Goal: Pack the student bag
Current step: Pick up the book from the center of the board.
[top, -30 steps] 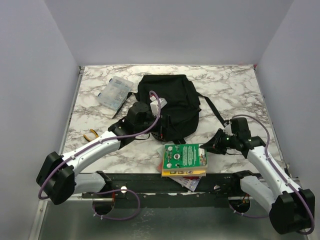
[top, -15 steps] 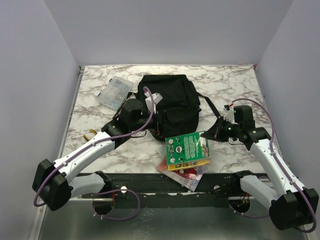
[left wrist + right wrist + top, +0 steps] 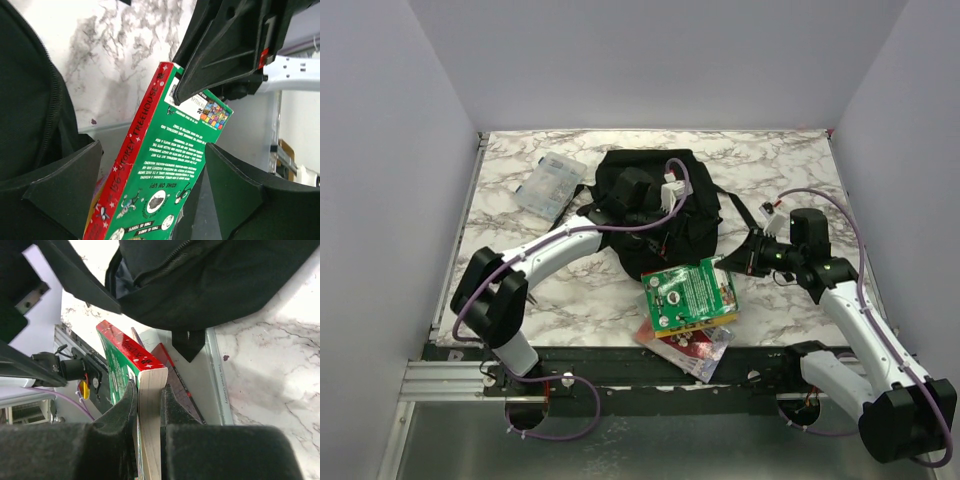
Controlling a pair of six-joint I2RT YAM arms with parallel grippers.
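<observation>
You're in what looks like a robot lab cell: plain walls (image 3: pixel 650 60) box a marble-look counter (image 3: pixel 800 170) with a mounting rail (image 3: pixel 610 362).

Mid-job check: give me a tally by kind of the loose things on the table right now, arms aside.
backpack: 1
clear plastic case: 1
green book, pinched by the right gripper: 1
printed items lying under that book: at least 1, the pile is partly hidden
Total: at least 4
</observation>
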